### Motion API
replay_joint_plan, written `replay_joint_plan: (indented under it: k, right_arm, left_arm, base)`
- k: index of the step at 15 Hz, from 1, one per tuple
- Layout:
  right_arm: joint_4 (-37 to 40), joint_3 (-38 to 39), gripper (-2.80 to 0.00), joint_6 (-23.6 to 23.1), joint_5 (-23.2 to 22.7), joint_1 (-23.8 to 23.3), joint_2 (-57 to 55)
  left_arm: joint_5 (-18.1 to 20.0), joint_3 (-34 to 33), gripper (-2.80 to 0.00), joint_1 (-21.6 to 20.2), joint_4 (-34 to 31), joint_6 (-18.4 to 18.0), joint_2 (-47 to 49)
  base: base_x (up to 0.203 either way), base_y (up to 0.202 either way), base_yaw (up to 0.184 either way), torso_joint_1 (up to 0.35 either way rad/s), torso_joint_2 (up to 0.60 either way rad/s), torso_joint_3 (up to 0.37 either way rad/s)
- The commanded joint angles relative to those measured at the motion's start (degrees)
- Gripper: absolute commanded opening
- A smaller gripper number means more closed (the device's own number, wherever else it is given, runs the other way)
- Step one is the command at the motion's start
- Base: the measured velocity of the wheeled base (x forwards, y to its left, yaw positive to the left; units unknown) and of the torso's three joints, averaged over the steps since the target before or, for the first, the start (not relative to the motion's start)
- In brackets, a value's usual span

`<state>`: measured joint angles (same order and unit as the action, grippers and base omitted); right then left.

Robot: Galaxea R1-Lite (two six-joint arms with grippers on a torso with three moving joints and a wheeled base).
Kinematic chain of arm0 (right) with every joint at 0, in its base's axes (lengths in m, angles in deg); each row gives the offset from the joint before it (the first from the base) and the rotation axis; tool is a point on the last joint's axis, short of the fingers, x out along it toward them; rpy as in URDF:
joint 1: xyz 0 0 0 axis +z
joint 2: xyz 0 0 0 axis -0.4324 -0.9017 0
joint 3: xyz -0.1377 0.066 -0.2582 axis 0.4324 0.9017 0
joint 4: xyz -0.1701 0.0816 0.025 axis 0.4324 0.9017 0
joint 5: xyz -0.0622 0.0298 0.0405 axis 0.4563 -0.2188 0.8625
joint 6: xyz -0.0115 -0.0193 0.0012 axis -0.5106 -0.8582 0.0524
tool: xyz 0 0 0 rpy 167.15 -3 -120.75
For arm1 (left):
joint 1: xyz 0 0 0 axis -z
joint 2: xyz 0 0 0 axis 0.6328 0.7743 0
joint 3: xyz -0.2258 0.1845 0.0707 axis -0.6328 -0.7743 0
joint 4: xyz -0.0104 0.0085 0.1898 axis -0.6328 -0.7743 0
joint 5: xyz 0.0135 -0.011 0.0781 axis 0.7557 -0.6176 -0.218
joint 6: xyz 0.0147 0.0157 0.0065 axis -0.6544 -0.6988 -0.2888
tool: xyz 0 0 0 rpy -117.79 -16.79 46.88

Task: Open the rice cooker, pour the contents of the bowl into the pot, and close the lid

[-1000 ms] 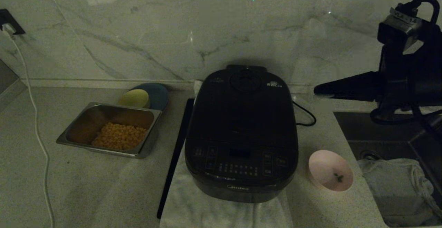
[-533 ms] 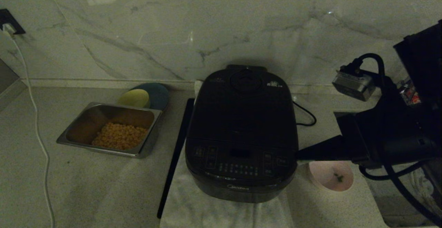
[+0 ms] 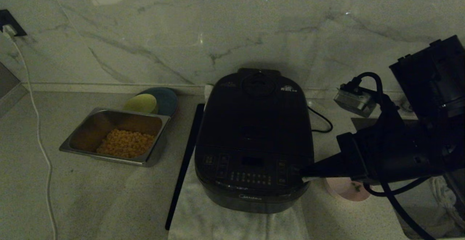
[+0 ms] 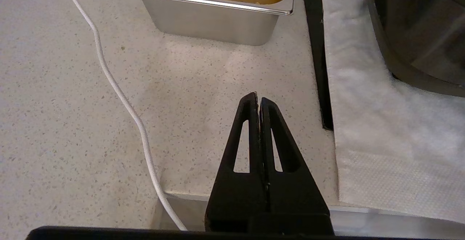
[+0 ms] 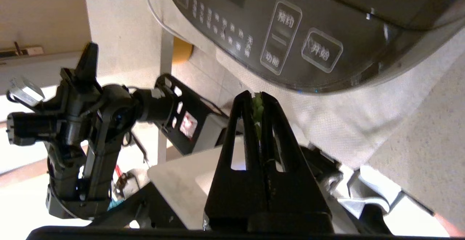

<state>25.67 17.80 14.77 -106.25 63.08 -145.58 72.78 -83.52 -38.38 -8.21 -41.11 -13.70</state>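
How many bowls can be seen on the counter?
2: the yellow-green bowl behind the steel tray, and the pink bowl right of the rice cooker, partly hidden by the right gripper.

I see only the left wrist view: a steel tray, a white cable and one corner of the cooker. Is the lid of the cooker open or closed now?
Observer: Closed. In the head view the lid lies flat on the rice cooker.
Operator: Where is the right gripper?
Observer: The right gripper is at the cooker's front right corner, beside the button panel, with its fingers shut.
Operator: And the bowl?
Observer: The pink bowl stands on the counter to the right of the cooker, partly hidden under the right arm. Only a few green bits show in it.
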Motion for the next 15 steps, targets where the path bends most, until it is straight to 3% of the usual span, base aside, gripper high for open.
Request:
replay_joint_plan:
  k: [1,15]
  right_arm:
    - [-0.28,0.42,-2.80,0.24,-0.14,-0.02,-0.48]
    - [-0.45,0.16,-2.80,0.15,-1.92,-3.83,-0.57]
  left_arm:
    - [0.00,0.00,-2.80,0.00,-0.01,-0.02,-0.01]
    - [0.00,0.00,-2.80,0.00,-0.01,-0.02,-0.01]
  base:
    - [0.000,0.000,0.000,0.000,0.00,0.000]
    - [0.000,0.000,0.000,0.000,0.00,0.000]
